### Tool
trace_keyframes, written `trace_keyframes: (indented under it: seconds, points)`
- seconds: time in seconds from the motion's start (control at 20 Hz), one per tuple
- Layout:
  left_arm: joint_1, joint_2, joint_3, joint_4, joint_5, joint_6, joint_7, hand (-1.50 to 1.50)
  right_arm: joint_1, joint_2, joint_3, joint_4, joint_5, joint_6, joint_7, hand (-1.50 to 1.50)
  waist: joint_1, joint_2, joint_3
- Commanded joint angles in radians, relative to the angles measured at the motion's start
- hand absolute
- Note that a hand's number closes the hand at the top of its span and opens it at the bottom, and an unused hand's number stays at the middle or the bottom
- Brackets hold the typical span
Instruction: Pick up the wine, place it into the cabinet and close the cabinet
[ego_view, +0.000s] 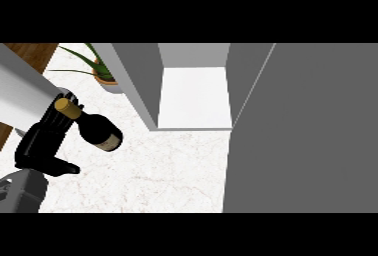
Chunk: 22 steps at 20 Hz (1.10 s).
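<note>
Left hand: the black left hand (40, 145) shows at the near left, above its grey forearm; its fingers run up along the neck end of the bottle, but whether they curl round it I cannot tell.
Right hand: it shows nowhere in the head view.
Wine: the wine bottle (94, 125) is upright on the left side, seen from above, gold-capped neck towards the far left, dark body and pale label towards the near right, overlapping the fingers in view at the neck; whether it rests on the counter or is lifted is unclear.
Progress: early, by my judgement. The bottle is outside the cabinet, well apart from the opening, so carrying it over, setting it inside and shutting the door are all left.
Counter: the white marbled countertop (162, 175) spreads from the near edge to the cabinet foot.
Cabinet: the grey cabinet (192, 95) stands open at the middle far side, its white inner floor bare; its door (310, 130) swings out, filling the right.
Room: a potted plant (96, 67) sits at the far left, beside the cabinet's left wall.
</note>
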Motion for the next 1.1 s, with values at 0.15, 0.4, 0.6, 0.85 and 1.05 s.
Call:
trace_keyframes:
  seconds: [0.15, 0.4, 0.6, 0.85, 1.05]
  points:
    - [-0.014, -0.019, -0.034, 0.061, -0.048, 0.015, -0.068, -1.5, 0.057, 0.005, 0.003, -0.168, -0.071, -0.016, 0.085, -1.5, 0.002, -0.001, 0.0]
    - [-0.032, 0.013, -0.039, 0.19, -0.096, -0.007, -0.196, -1.5, -0.022, 0.0, -0.037, -0.096, -0.096, -0.017, 0.062, -1.5, 0.002, 0.001, -0.001]
    - [-0.116, 0.039, -0.033, 0.333, -0.12, 0.004, -0.245, -1.5, 0.098, -0.003, -0.053, -0.103, -0.127, 0.052, -0.032, -1.5, -0.01, 0.003, 0.0]
    - [-0.097, 0.016, -0.072, 0.369, -0.144, -0.011, -0.291, -1.5, 0.033, 0.011, -0.005, -0.082, -0.062, 0.015, 0.016, -1.5, -0.002, 0.002, -0.001]
    - [-0.159, -0.002, -0.076, 0.399, -0.139, 0.023, -0.273, -1.5, 0.048, -0.007, -0.048, -0.131, -0.096, 0.02, 0.04, -1.5, -0.007, 0.001, 0.0]
